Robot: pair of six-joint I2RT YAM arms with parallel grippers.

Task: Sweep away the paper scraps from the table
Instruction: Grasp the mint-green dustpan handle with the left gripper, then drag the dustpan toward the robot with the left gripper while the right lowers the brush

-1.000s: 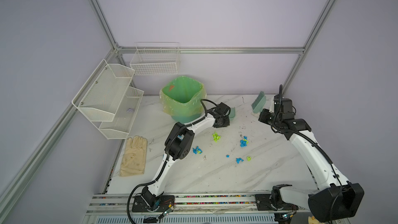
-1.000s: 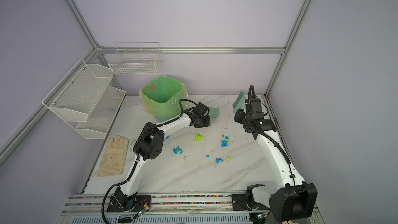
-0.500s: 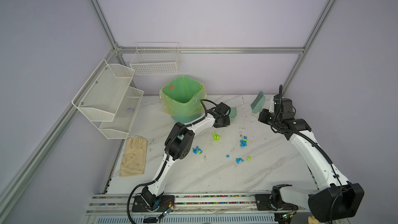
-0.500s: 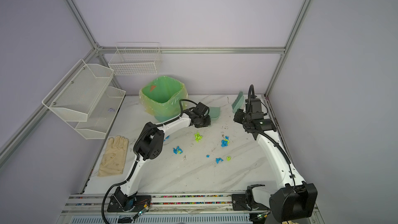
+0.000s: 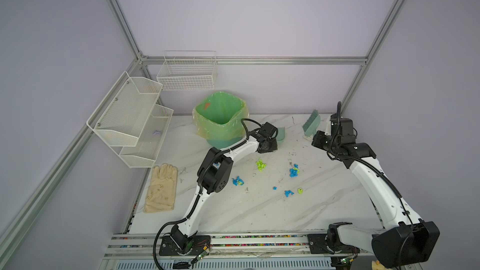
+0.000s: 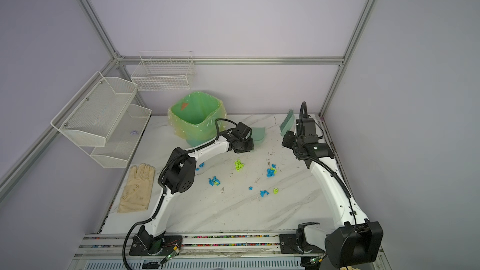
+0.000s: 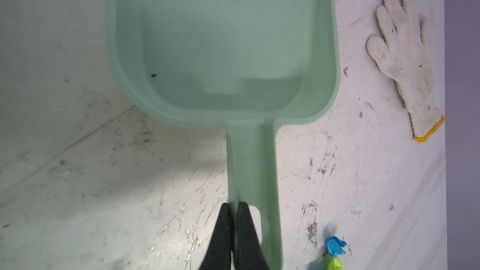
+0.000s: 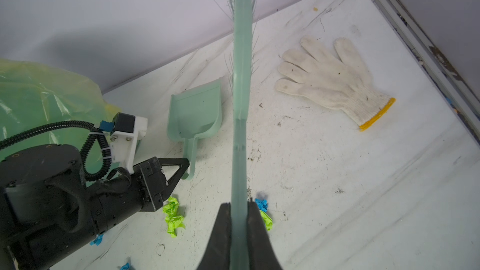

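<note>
Green dustpan (image 7: pixel 223 35) and brush (image 8: pixel 242 48) are gripped at a littered worktop (image 5: pixel 233 211).
Dustpan handle is pinched by the left gripper (image 7: pixel 233 205), brush handle by the right gripper (image 8: pixel 238 205); paper scraps (image 5: pixel 260 164) are scattered mid-worktop.

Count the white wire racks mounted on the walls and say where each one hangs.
2. A two-tier mesh shelf hangs on the left wall; a wire basket hangs on the back wall, above the green-lined bin. Nothing suggests another is hidden.
</note>
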